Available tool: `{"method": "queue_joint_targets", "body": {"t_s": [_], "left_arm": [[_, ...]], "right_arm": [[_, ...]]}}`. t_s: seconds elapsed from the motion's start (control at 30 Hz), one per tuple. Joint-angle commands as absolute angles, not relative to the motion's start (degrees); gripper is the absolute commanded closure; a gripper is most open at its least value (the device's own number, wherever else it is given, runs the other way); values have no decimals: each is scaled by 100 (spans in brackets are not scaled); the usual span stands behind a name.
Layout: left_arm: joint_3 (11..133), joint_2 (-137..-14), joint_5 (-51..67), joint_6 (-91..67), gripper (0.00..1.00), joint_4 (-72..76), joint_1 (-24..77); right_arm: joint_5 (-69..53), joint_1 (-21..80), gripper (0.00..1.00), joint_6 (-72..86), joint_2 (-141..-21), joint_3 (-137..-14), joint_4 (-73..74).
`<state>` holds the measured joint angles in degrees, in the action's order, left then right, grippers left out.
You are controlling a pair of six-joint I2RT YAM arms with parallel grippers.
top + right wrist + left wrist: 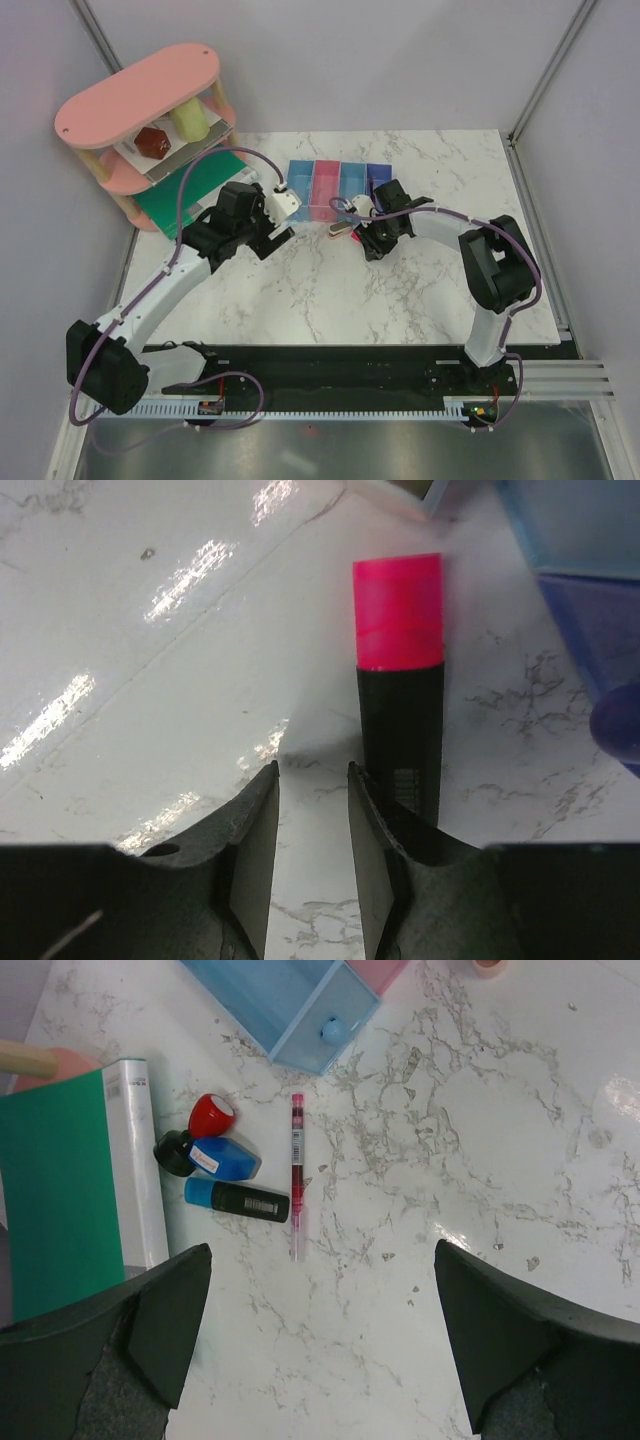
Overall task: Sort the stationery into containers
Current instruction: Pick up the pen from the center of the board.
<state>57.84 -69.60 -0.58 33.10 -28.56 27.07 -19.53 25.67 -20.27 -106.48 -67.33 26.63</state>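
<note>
A black marker with a pink cap point(400, 680) lies on the marble just outside my right gripper's point(312, 770) right finger; it also shows in the top view point(340, 230). That gripper's point(366, 236) jaws stand a narrow gap apart with nothing between them. My left gripper point(320, 1340) is wide open and empty above bare marble point(275, 232). Ahead of it lie a thin red pen point(297, 1175), a black marker with a blue cap point(240, 1201), and blue point(225, 1157), red point(212, 1115) and black point(175, 1152) pieces. The row of bins point(340, 185) stands behind.
A green board point(55, 1195) with a white edge lies left of the pieces. A pink oval tiered shelf point(140, 110) stands at the back left. The light blue bin point(285, 1005) and pink bin point(375, 970) are just beyond the pen. The violet-blue bin point(590, 620) is right of the marker.
</note>
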Motion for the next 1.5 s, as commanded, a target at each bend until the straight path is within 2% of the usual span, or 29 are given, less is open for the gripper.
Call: {"method": "queue_joint_targets", "body": {"t_s": [0.0,0.2,0.37,0.53,0.77,1.13,1.17,1.23,1.27,1.3,1.37,1.4,1.47], "left_arm": [[5739,-6435,-140,3630,0,-3216,2681],[5731,-6249,-141,3533,0,-3454,2672],[5704,-6205,-88,3586,0,-3612,2672],[5783,-6258,-53,3612,0,-3709,2672],[5854,-6267,-26,3656,0,-3806,2672],[5792,-6100,-105,3885,0,-3981,2663],[5792,-6100,-114,3902,0,-3981,2663],[5792,-6108,-114,3955,0,-3973,2637],[5801,-6143,-114,3964,0,-3981,2637],[5827,-6161,-106,3964,0,-3981,2619],[5862,-6214,-79,3973,0,-3981,2610],[5888,-6240,-70,3981,0,-3964,2593],[5950,-6284,-53,4008,0,-3964,2584]], "right_arm": [[-1784,2628,59,-2092,-10942,-6978,2470],[-1950,2672,60,-2135,-10864,-7101,2627],[-2276,2707,54,-2548,-10206,-7233,3207],[-2180,2707,46,-2996,-10142,-7601,3726],[-1644,2716,38,-3752,-10756,-8085,3920],[-1423,2707,36,-4131,-11900,-8841,4016],[-1433,2707,37,-4131,-11909,-8842,4043],[-1476,2707,46,-4087,-11918,-8755,4034],[-1477,2716,52,-4078,-11909,-8693,4025],[-1485,2707,66,-4052,-11900,-8631,4025],[-1529,2707,76,-3964,-11822,-8395,3990],[-1555,2707,81,-3938,-11795,-8289,3973],[-1591,2707,84,-3745,-11637,-7999,3911]]}}
